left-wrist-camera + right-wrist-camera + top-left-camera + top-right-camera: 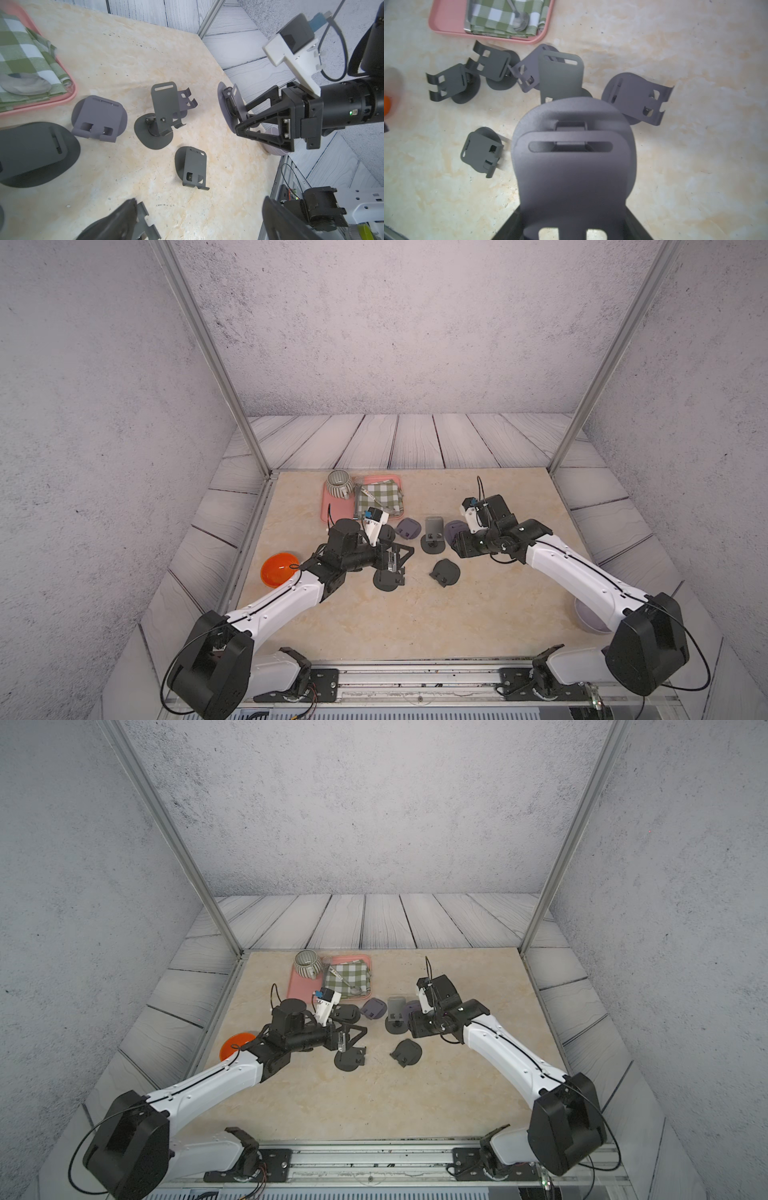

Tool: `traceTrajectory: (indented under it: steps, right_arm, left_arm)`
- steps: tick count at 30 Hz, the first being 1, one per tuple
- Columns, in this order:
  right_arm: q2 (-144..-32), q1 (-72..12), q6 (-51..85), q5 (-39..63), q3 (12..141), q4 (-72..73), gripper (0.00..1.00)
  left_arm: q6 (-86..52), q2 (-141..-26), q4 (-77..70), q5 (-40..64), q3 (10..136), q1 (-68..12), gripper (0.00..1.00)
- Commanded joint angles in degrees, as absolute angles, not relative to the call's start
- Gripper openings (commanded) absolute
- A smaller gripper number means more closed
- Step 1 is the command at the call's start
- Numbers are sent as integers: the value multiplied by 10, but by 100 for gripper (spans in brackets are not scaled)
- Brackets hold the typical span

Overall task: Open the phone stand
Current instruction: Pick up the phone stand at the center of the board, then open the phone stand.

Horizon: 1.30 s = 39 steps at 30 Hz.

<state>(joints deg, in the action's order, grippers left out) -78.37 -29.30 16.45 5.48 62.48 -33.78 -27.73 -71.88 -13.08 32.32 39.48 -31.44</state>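
Tabletop (415, 614) w/ other stands (444, 572) lying about. My right gripper (242, 117) is clamped part-way round a purple stand (223, 97), held off the surface; it looks folded. Left gripper (392, 562) gapes wide, empty, hovering nearby. Opening not yet done, I reckon.

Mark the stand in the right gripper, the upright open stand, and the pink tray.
Held phone stand (571, 176), right wrist view, slotted plate.
Upright phone stand (164, 104), left wrist view, raised back plate.
Pink tray (446, 17), right wrist view, bare floor.
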Motion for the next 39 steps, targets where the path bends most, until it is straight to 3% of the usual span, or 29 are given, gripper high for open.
traceTrajectory:
  steps: [1,30,35,39]
  right_arm:
    - [-758,-309,173,73,612,-301,61]
    - [-754,-450,156,55,632,-238,63]
    - [-763,-462,151,39,644,-232,63]
    - [-771,-467,150,25,650,-229,62]
  left_arm:
    - [-305,-728,-167,354,410,-306,99]
    - [-422,-866,-303,452,443,-282,84]
    - [-440,-875,-335,470,439,-281,75]
    - [-449,-875,-352,480,435,-281,57]
